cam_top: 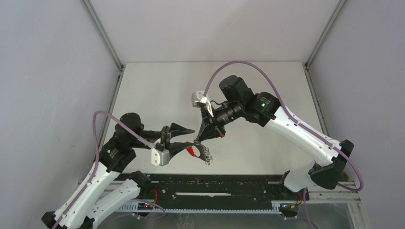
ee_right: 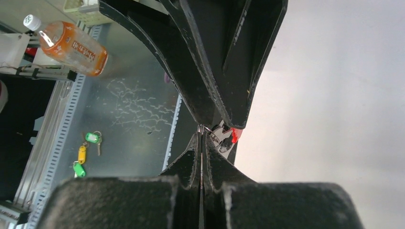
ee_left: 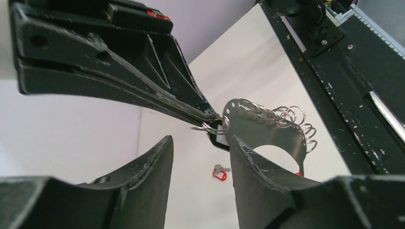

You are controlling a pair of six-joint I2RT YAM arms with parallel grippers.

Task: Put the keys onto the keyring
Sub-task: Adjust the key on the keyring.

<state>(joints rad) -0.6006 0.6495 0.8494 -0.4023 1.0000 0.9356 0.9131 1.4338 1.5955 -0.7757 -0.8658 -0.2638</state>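
Between the two arms, above the table (cam_top: pixel 157 90), the keyring (ee_left: pixel 205 128) sits pinched in the closed right gripper (ee_right: pixel 201 138), with the metal plate of empty rings and its red part just beside it. The left gripper (ee_left: pixel 200 145) stands parted, clamping nothing visible. Hold the ring steady and thread slowly. The black rail (cam_top: pixel 215 183) lies close below, with open table beyond.

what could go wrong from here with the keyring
The right tool pinches the keyring only at its very fingertips, so the thin ring may slip free. The left tool stands open close against it, with the empty rings bunched beside; closing there could knock the ring loose or snag them.
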